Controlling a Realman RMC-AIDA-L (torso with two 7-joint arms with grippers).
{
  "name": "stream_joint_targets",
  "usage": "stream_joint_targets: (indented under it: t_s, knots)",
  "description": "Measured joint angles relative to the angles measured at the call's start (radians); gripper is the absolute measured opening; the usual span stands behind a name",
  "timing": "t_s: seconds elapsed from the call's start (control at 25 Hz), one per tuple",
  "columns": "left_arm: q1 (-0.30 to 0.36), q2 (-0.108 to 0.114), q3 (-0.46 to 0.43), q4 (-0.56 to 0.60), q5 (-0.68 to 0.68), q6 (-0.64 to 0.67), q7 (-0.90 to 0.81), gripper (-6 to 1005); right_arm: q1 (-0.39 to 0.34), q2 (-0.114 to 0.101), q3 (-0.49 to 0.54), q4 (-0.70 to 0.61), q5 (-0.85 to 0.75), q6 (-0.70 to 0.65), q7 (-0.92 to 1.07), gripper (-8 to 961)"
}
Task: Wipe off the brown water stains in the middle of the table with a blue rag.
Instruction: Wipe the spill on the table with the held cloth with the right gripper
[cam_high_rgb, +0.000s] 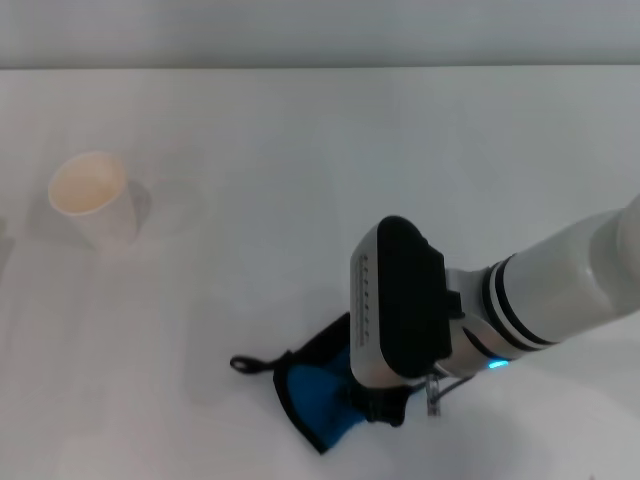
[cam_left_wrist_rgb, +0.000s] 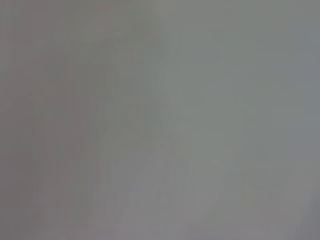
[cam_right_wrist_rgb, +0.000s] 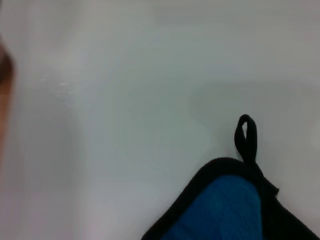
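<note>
The blue rag (cam_high_rgb: 315, 400) with black trim lies bunched at the near middle of the white table (cam_high_rgb: 300, 180), its black loop (cam_high_rgb: 250, 364) pointing toward my left. My right gripper (cam_high_rgb: 385, 408) comes down on the rag's right part, and the cloth gathers up under its dark fingers. The right wrist view shows the rag (cam_right_wrist_rgb: 225, 210) and its loop (cam_right_wrist_rgb: 246, 137) close below the camera, against bare white tabletop. The brown water stains do not show in any view. My left gripper is out of view, and its wrist camera shows only a plain grey surface.
A white paper cup (cam_high_rgb: 95, 197) with a beige inside stands upright at the far left of the table. The table's far edge runs along the top of the head view. My right forearm (cam_high_rgb: 560, 285) reaches in from the right.
</note>
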Motion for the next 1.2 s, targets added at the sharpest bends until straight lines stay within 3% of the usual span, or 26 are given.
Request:
stream_joint_targets:
  t_s: [0.36, 0.6, 1.2]
  knots:
    - [0.0, 0.0, 0.001, 0.0, -0.001, 0.0, 0.0, 861, 0.001, 0.003, 0.019, -0.012, 0.028, -0.054, -0.052, 91]
    - [0.0, 0.0, 0.0, 0.0, -0.001, -0.005, 0.0, 862, 0.023, 0.004, 0.04, 0.042, 0.019, 0.062, -0.055, 94]
    - [-0.006, -0.001, -0.021, 0.002, 0.0, -0.009, 0.0, 861, 0.045, 0.0, 0.304, 0.126, -0.075, 0.047, -0.049, 101]
